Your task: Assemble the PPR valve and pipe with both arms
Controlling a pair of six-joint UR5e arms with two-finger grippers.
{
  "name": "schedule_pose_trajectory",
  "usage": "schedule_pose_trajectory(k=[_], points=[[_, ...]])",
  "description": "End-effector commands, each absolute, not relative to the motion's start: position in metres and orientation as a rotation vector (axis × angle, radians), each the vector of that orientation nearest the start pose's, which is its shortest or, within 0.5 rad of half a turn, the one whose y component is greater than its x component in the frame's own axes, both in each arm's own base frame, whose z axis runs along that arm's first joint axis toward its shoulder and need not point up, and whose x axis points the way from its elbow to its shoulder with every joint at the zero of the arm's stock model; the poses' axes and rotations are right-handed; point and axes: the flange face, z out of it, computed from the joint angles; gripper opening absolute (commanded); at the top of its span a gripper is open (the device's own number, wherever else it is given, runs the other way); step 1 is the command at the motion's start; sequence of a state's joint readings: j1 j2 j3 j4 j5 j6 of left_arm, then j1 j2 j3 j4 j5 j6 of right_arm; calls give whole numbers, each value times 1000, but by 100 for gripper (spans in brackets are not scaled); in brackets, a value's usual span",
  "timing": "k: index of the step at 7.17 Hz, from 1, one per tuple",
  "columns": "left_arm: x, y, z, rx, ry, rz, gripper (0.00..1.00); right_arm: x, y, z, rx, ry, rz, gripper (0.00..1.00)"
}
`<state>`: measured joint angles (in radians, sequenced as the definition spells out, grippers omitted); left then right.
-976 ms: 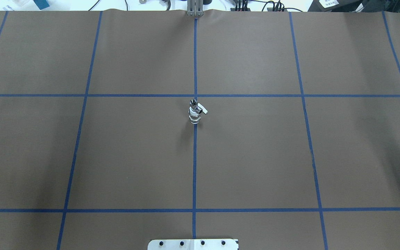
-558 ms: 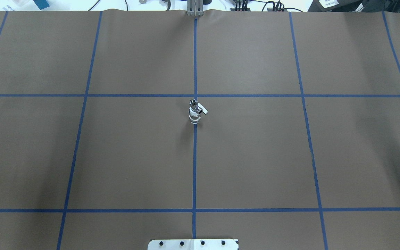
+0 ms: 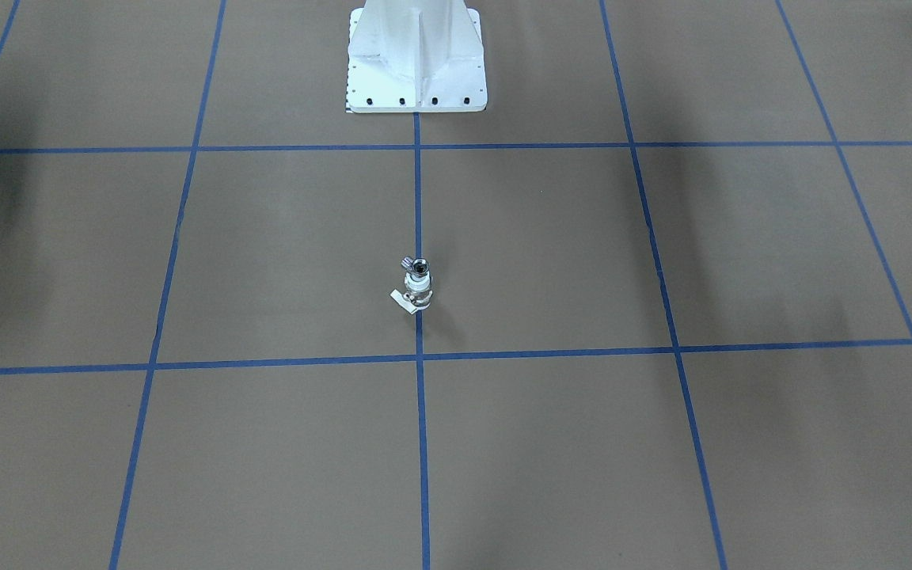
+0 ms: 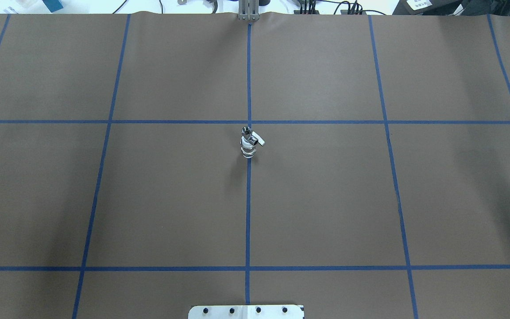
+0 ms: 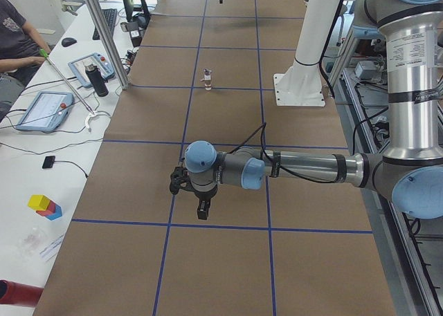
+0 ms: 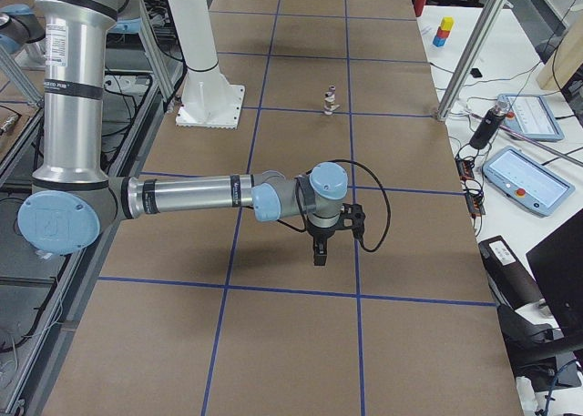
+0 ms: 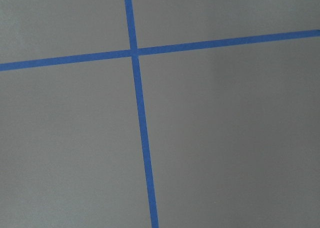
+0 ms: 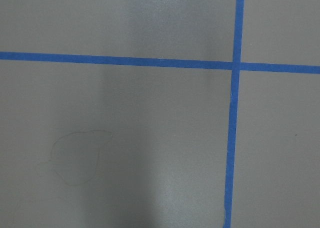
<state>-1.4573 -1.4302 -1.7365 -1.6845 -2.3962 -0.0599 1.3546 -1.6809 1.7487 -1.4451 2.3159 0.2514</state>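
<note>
Brown paper covers the bench (image 4: 326, 199), ruled into squares by blue tape (image 4: 248, 212). On the centre tape line, just on the near side of the far cross line in the overhead view, the PPR valve (image 4: 249, 149) stands on end. Its flat tab sticks out to the right and away from the robot. The pipe (image 4: 246, 131) sits on top of it, open mouth upward, so the two make one short column with its long axis vertical. They look already joined, though how firmly cannot be told at this size.

Neither gripper is close. The left arm (image 5: 304, 167) reaches flat over the bench's left end, with the left gripper (image 5: 202, 214) pointing straight down above bare paper. The right arm (image 6: 191, 196) mirrors it at the right end, the right gripper (image 6: 318, 255) likewise pointing down. Only the side views show them, and both stand wide open; neither appears to carry anything. Both wrist cameras see only paper and a tape crossing.

From the left gripper the column lies to the right, from the right gripper to the left. It is well apart from both and about equally so, and I judge that neither arm has the shorter reach. Any fresh grasp would meet an upright piece that could tip.
</note>
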Motion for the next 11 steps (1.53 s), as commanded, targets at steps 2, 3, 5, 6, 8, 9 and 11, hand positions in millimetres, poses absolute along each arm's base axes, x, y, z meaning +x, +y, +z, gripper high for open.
schedule_pose_trajectory(k=[2,3,5,6,8,9,11], points=[[-10,-444,628,56,830,102,100,-32,-456,620,-2,-750,-32,99],[-14,-446,631,75,777,107,100,-31,-453,620,-1,-742,-30,99],[-18,-447,639,79,713,103,100,-31,-457,608,17,-760,-38,99],[-17,-446,642,69,729,95,100,-24,-460,605,20,-763,-20,99],[-16,-446,637,74,740,95,100,-20,-469,588,1,-758,2,99],[-16,-446,634,82,741,98,100,-18,-464,585,-8,-755,6,99],[-16,-447,630,88,742,100,100,-16,-460,580,1,-757,6,99]])
